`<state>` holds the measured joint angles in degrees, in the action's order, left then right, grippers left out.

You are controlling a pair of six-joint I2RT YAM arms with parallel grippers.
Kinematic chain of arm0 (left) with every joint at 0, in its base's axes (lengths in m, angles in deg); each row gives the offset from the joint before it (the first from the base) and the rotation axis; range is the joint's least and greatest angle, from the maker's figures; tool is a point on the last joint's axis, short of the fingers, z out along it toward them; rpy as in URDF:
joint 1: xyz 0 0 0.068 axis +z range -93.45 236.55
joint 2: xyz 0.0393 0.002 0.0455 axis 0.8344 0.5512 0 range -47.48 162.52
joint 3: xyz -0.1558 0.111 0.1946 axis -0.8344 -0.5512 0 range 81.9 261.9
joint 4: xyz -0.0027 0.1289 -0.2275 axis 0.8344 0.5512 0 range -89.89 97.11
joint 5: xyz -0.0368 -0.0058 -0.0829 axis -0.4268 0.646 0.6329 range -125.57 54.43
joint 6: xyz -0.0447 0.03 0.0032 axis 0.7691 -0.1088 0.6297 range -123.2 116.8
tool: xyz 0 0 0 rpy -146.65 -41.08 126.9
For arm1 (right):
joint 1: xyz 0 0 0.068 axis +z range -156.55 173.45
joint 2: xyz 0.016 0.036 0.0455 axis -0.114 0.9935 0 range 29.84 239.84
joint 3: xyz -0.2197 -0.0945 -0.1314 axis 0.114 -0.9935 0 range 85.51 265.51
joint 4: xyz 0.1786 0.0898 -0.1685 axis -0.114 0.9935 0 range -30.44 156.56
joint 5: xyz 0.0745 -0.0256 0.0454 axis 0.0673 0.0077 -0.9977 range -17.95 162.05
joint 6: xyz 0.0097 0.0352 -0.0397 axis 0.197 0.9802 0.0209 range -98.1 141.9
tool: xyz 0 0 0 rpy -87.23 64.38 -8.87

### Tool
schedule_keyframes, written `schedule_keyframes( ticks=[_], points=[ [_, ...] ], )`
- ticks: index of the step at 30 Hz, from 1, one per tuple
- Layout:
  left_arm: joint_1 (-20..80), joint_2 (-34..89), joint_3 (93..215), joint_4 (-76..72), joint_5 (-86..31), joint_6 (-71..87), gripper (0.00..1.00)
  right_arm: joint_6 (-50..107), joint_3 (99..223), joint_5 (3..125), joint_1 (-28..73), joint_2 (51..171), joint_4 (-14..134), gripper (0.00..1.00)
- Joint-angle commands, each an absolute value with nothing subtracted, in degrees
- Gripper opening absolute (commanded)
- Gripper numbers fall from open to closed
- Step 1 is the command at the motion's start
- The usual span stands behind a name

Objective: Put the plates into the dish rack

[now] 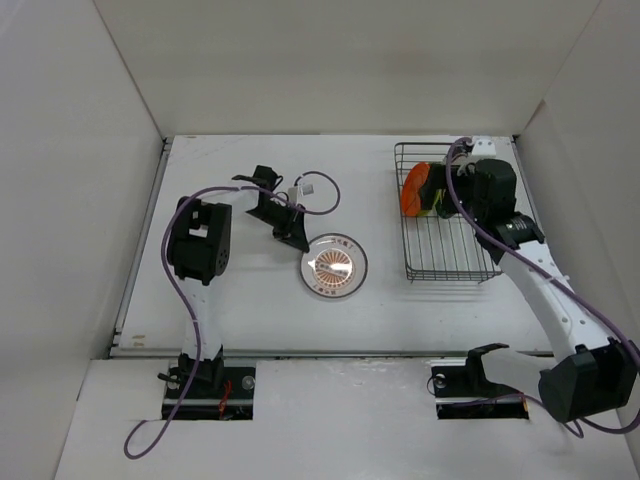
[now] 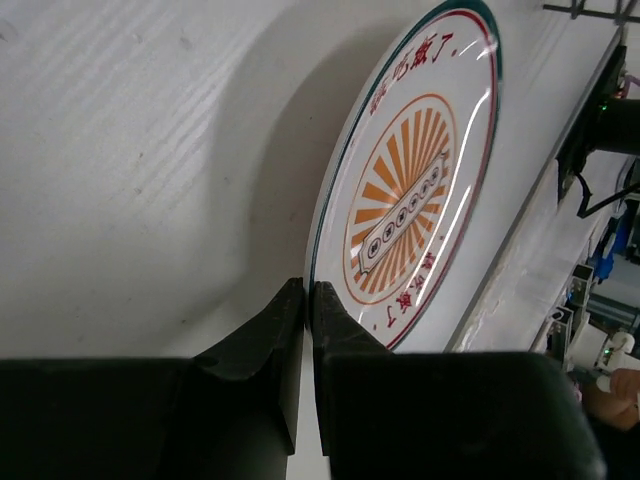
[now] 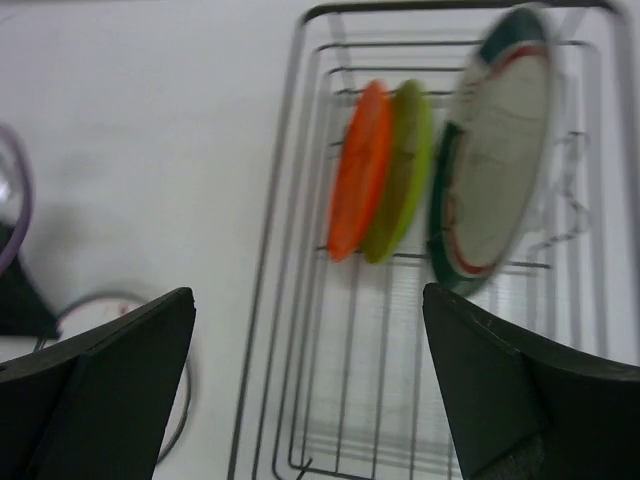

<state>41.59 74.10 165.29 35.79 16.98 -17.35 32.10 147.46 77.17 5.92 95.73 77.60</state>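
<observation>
Orange-sunburst plate (image 2: pixel 410 200) lies flat on table (image 1: pixel 230 310), L gripper (image 2: pixel 308 285) clamped on just its near rim. R gripper (image 3: pixel 308 295) wide apart over dish rack (image 1: pixel 450 250). Thin bite: lift fast & you'll prob lose it

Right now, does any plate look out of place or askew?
Only the sunburst plate: it lies on the table outside the dish rack, left fingers closed on its rim. The orange plate, lime plate and green-rimmed plate stand on edge inside.
</observation>
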Motion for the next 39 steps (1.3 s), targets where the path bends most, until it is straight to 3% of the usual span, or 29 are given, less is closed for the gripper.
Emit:
schedule_keyframes(
  ticks=[1, 5, 14, 22, 26, 27, 29, 30, 31, 34, 37, 39],
  points=[
    [43.89, 69.25, 170.74, 40.86, 20.39, -24.19, 0.0, 27.8, 144.58, 53.33, 6.9, 94.45, 68.8, 1.0],
    [46.26, 63.19, 175.4, 48.17, 26.38, -33.07, 0.0, 23.23, 143.96, 41.23, 11.45, 94.97, 67.38, 1.0],
    [46.27, 50.19, 179.1, 47.31, 31.49, -28.61, 0.0, 20.85, 143.43, 40.67, 17.44, 99.71, 64.22, 0.99],
    [43.81, 46.13, 182.7, 47.83, 32.72, -26.49, 0.0, 20.93, 143.95, 39.62, 19.11, 103.32, 59.39, 0.99],
    [43.28, 44.9, 182.71, 46.6, 33.24, -24.39, 0.0, 22.16, 144.48, 36.9, 20.87, 105.59, 57.01, 0.82],
    [42.76, 44.9, 182.71, 46.6, 33.24, -24.38, 0.0, 23.12, 144.48, 36.11, 20.88, 105.6, 55.62, 0.69],
    [42.75, 44.9, 182.71, 46.08, 33.24, -23.85, 0.0, 24.01, 145.09, 34.61, 20.88, 106.74, 54.99, 0.55],
    [42.75, 44.37, 182.71, 45.29, 33.24, -23.07, 0.0, 24.71, 145.1, 34.0, 21.49, 106.74, 54.38, 0.34],
    [42.75, 44.37, 182.19, 45.29, 33.24, -23.06, 0.0, 24.71, 145.1, 33.99, 21.49, 106.74, 54.37, 0.24],
    [42.75, 44.37, 182.18, 44.06, 33.24, -22.37, 0.0, 26.12, 145.63, 34.78, 22.02, 106.74, 53.76, 0.0],
    [42.75, 44.37, 180.09, 41.34, 30.0, -20.52, 0.0, 27.53, 145.63, 37.23, 22.02, 105.69, 53.76, 0.0],
    [42.75, 43.85, 177.89, 36.62, 25.63, -17.98, 0.17, 28.84, 145.63, 38.73, 20.36, 103.41, 53.76, 0.0]
  ],
)
